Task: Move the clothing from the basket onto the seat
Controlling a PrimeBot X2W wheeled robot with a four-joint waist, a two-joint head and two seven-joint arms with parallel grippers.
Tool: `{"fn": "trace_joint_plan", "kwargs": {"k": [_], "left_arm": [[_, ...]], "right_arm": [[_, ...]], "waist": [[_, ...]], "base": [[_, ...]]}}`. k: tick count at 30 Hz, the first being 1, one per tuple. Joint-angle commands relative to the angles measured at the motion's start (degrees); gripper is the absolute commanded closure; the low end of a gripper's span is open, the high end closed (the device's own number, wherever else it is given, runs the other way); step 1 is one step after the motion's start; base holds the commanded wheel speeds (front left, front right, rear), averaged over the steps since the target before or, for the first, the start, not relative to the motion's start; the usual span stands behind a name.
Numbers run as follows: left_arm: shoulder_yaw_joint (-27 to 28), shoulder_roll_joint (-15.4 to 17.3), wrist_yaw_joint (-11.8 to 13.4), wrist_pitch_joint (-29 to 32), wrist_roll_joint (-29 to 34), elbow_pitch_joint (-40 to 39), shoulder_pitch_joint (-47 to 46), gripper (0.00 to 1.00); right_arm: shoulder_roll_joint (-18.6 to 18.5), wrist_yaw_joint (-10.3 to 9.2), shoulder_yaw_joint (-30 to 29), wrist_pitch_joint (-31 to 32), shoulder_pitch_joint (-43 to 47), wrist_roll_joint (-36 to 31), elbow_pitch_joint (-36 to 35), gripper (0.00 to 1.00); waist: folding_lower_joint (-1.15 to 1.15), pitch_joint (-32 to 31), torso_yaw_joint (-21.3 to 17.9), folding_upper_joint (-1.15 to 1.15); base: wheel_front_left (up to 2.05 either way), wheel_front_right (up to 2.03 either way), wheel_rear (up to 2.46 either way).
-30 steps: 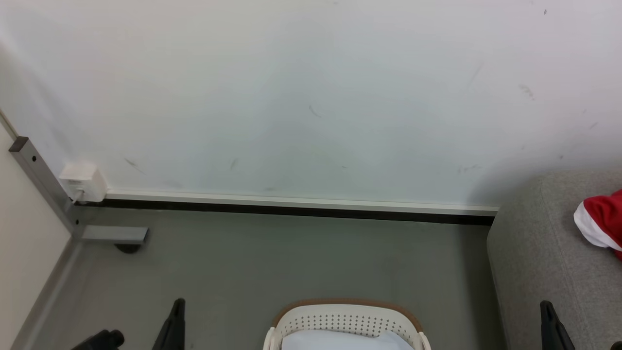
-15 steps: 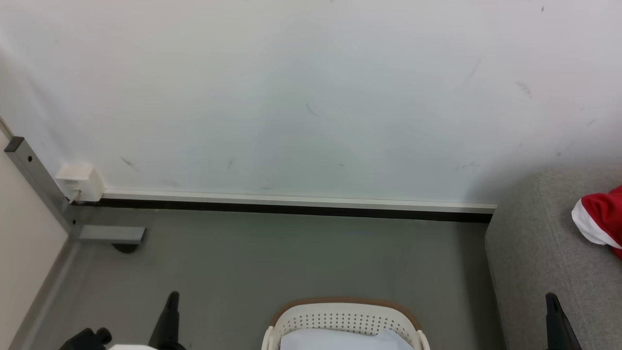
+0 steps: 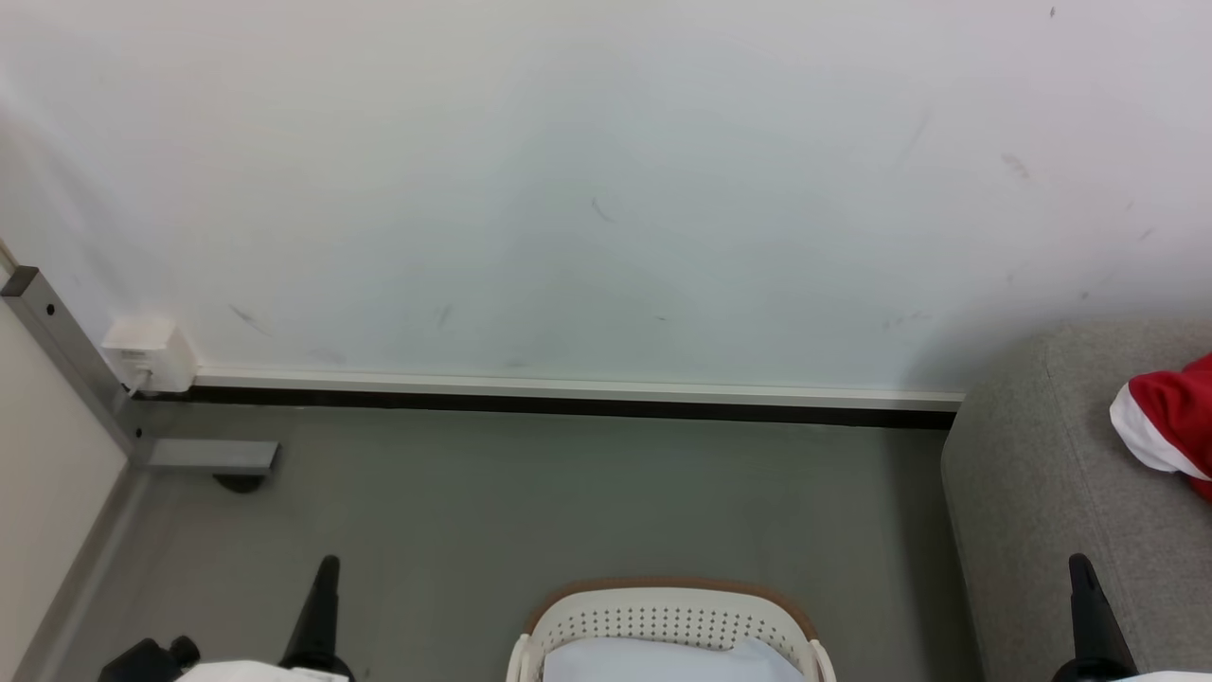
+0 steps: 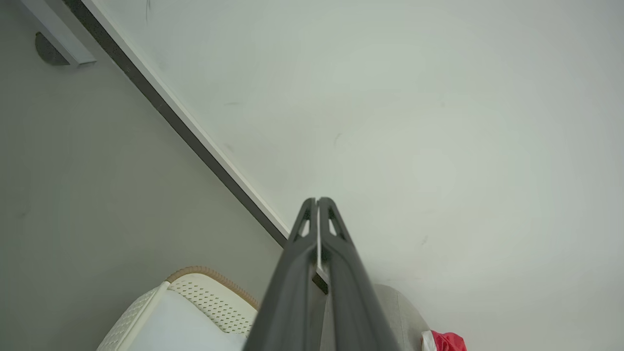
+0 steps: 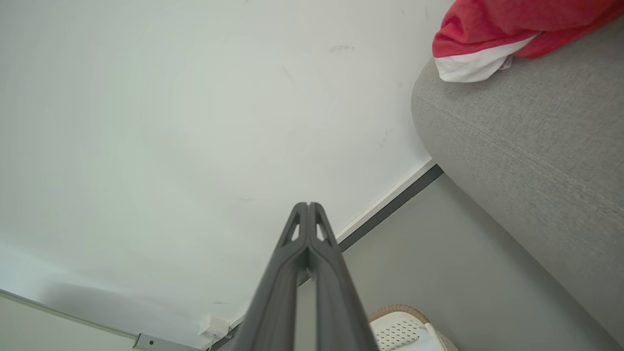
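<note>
One red garment is in sight, and it lies on the seat (image 3: 1042, 511), not in the basket (image 3: 668, 595): the clothing (image 3: 1167, 424) is bunched on the grey cushion near its rounded end, with the white-trimmed edge turned toward that end. The right wrist view shows the same heap resting on top of the upholstery. By that, the transfer looks done, unless more red fabric sits lower in the basket, which is cut off at the frame edge.

The left gripper (image 4: 317, 200) has its two fingers pressed together with nothing between them. The right gripper (image 5: 308, 204) is likewise closed and empty. The left one hangs over the floor and the right one over the seat, both well apart from the garment.

The fabric looks soft, light and limp, so it would sag and trail from any single pinch. A thick fold in the middle of the bunch is probably a surer hold than the thin trim.

Count: one garment, one basket, one seat, one plain white cloth (image 3: 663, 661) in the basket, two grippers
</note>
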Motion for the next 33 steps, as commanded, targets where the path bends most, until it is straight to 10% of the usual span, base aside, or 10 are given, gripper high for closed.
{"fn": "trace_joint_plan", "kwargs": {"k": [1,33], "left_arm": [[0.6,0.1,-0.4,0.4,-2.1,-0.7,-1.3,1.00],[3.8,-0.8,-1.3,5.1,-18.8,-1.7,-2.5,1.00]], "right_arm": [[-0.1,-0.07,-0.3,0.5,-1.3,1.9,-0.3,1.00],[0.0,-0.11,-1.7,5.2,-4.0,19.7,0.1,1.00]], "waist": [[0.00,0.0,0.0,0.00],[0.00,0.7,-0.9,0.00]], "base": [[0.00,0.00,0.00],[0.00,0.00,0.00]]}}
